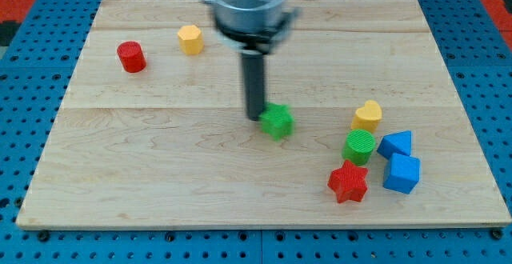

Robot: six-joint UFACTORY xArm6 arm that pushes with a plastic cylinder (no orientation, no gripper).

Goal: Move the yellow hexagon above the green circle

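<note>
Pale wooden board — blue perforated table beneath.

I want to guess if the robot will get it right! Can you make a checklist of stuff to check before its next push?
1. Small yellow hexagon block in view, near the view's top left: ok.
2. Ribbed green circle block in view, at the view's right: ok.
3. Spot above the green circle free: not ok, a yellow heart block sits there.
4. My tip at the yellow hexagon: not ok, it is mid-board beside a green star block.
5. Tip touching the green star: yes.
6. Way from hexagon toward the circle: not ok, the green star lies near it.
</note>
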